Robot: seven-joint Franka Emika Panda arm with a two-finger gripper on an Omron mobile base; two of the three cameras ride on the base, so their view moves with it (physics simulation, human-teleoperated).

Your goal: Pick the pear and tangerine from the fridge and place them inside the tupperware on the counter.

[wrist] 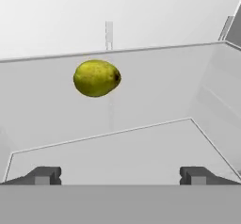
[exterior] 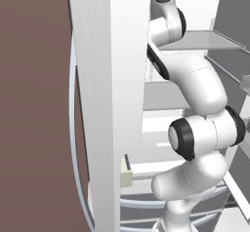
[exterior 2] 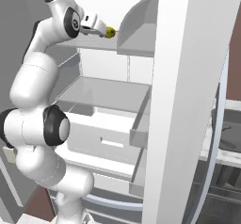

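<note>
The pear [wrist: 97,78] is seen ahead of the gripper [wrist: 120,175], jaws spread wide, while the fridge [exterior 2: 188,100] shelf is shown from the right base view.

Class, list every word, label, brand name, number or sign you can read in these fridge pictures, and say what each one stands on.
None: no readable text appears anywhere. The fridge walls and shelves are plain, the pear carries no sticker, and the open gripper bears no marking.
</note>
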